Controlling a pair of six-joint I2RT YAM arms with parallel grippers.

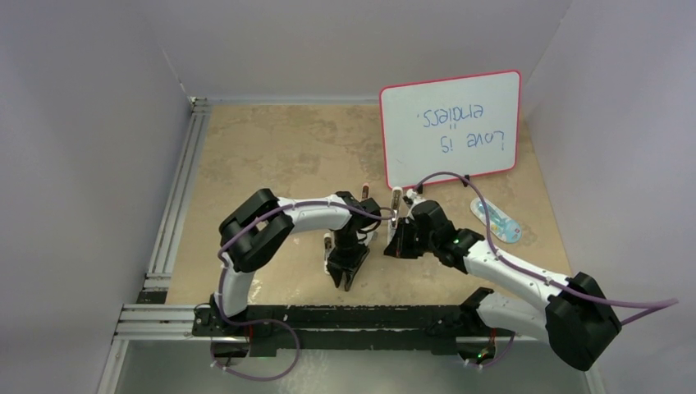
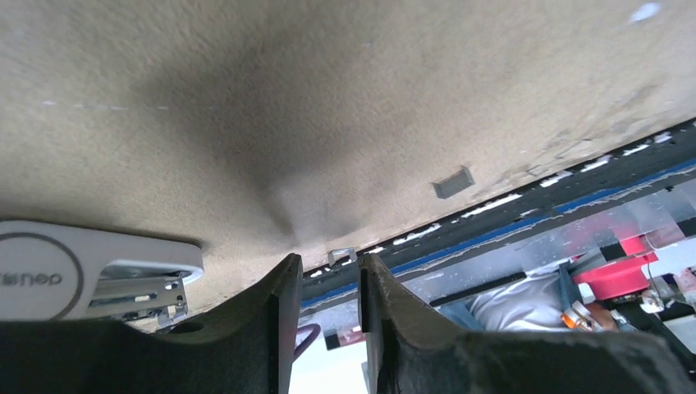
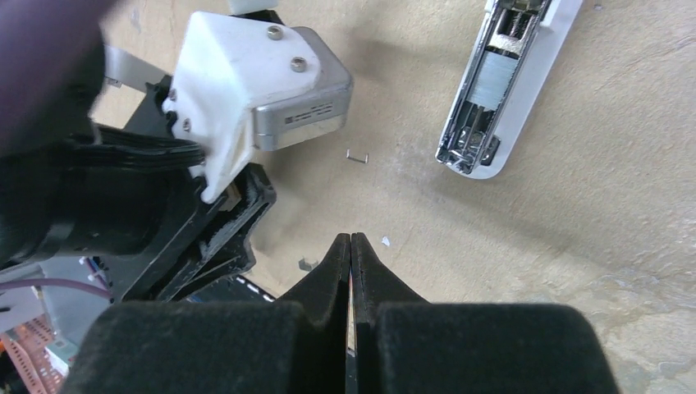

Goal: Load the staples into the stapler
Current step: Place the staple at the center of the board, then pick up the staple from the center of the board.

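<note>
The stapler (image 3: pixel 502 82) lies opened on the tan table, white shell down, and a grey staples strip (image 3: pixel 492 78) sits in its metal channel. In the left wrist view the stapler (image 2: pixel 82 271) shows at the left edge. My left gripper (image 2: pixel 328 263) is open with nothing between its fingers, low over the table's near edge. A short loose piece of staples (image 2: pixel 454 182) lies to its right, and a tiny bent staple (image 2: pixel 342 257) just past its tips. My right gripper (image 3: pixel 351 238) is shut and empty, near a single staple (image 3: pixel 357 156). From above, both grippers (image 1: pixel 345 275) (image 1: pixel 392 246) hang close together.
A pink-framed whiteboard (image 1: pixel 450 127) stands at the back right. A blue-patterned oblong item (image 1: pixel 495 220) lies in front of it. The left arm's wrist camera (image 3: pixel 263 90) and fingers (image 3: pixel 217 242) crowd the left of the right wrist view. An aluminium rail (image 1: pixel 176 205) borders the left side.
</note>
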